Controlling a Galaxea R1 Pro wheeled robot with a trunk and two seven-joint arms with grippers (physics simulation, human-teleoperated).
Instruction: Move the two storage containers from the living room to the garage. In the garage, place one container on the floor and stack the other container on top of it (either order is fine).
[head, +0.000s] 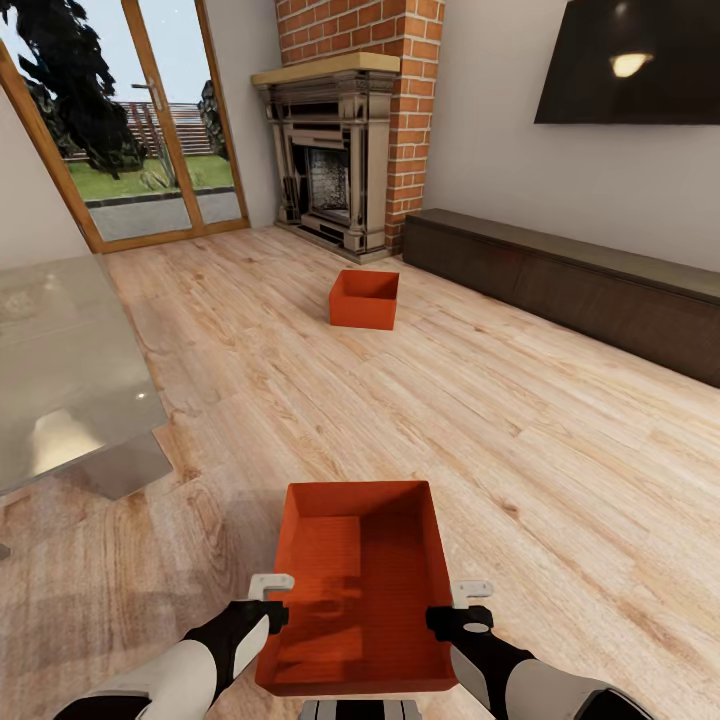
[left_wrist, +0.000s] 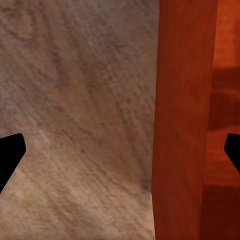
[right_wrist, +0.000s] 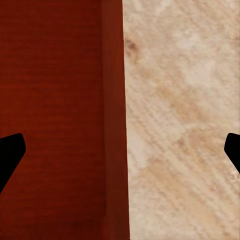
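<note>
Light wood-plank flooring (head: 480, 400) runs from the robot to a red-brick fireplace (head: 350, 150) at the far end, with glass doors (head: 150, 120) far left, a long dark cabinet (head: 570, 285) along the right wall under a black screen (head: 630, 60), and a glass surface (head: 60, 370) at the left.

The near tub (head: 360, 585) lies on the planks straight ahead of the robot, between the two arms, its long axis running near to far. Left hand (head: 272, 590) stands at the tub's left long wall and right hand (head: 470, 595) at its right long wall, so each wall falls to the arm on its own side. In the left wrist view that hand (left_wrist: 120, 152) has its jaws wide apart, one fingertip outside over the floor, the other over the tub's inside, the thin wall (left_wrist: 180, 120) between them. The right hand (right_wrist: 120, 152) is set the same way about its wall (right_wrist: 114, 120), equally wide. Neither has hold of anything yet; the coming move looks like closing on both walls at once.

The far tub (head: 364, 298) sits on the floor well apart, before the fireplace.

Both tubs are empty.
</note>
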